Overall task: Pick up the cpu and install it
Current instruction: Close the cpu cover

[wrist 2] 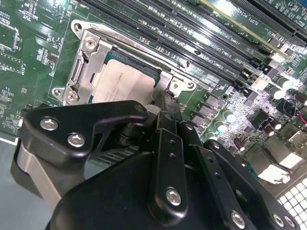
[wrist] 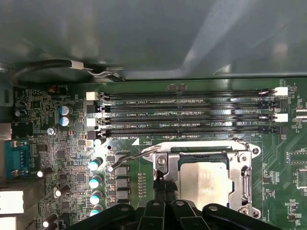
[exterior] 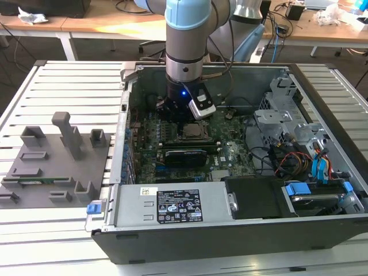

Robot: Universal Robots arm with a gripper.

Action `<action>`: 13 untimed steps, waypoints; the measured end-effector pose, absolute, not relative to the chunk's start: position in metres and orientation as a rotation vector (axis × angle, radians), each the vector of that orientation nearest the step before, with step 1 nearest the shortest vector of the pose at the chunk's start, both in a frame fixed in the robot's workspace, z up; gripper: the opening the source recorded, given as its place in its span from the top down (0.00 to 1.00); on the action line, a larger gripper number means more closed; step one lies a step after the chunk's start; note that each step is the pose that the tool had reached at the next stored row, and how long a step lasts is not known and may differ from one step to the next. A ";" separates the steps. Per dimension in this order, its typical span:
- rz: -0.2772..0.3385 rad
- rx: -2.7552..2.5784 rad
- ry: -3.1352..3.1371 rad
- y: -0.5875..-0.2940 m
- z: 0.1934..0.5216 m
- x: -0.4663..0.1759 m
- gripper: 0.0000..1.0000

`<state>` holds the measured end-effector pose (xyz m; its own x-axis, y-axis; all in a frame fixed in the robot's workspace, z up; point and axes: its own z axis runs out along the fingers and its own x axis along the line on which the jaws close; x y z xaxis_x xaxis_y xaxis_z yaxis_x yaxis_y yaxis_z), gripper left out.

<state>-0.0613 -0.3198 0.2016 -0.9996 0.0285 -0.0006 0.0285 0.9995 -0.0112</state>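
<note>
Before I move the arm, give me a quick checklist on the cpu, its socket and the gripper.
1. cpu inside the socket frame: ok, in both wrist views.
2. cpu lying flat: cannot tell.
3. Wire lever latched: cannot tell.
4. gripper off the cpu's top: ok, it sits at the frame's edge by the lever.
5. Black cable away from the socket: ok, beyond the memory slots.

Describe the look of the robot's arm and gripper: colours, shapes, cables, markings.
The arm is a thick silver-grey cylinder with light-blue joint caps. A small blue light glows at its wrist, beside a white-and-black camera unit. In both wrist views the gripper is matte black, built of flat linkage bars joined by silver screws. A black cable runs by the wrist.
</note>
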 end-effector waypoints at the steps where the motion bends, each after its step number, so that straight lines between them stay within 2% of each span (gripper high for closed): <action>1: -0.017 0.045 3.141 -0.320 0.202 -0.061 0.89; 13: -0.019 0.045 3.140 -0.320 0.230 -0.061 0.89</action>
<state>-0.0613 -0.3198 0.2300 -0.9996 0.0284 -0.0010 0.0285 0.9995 -0.0118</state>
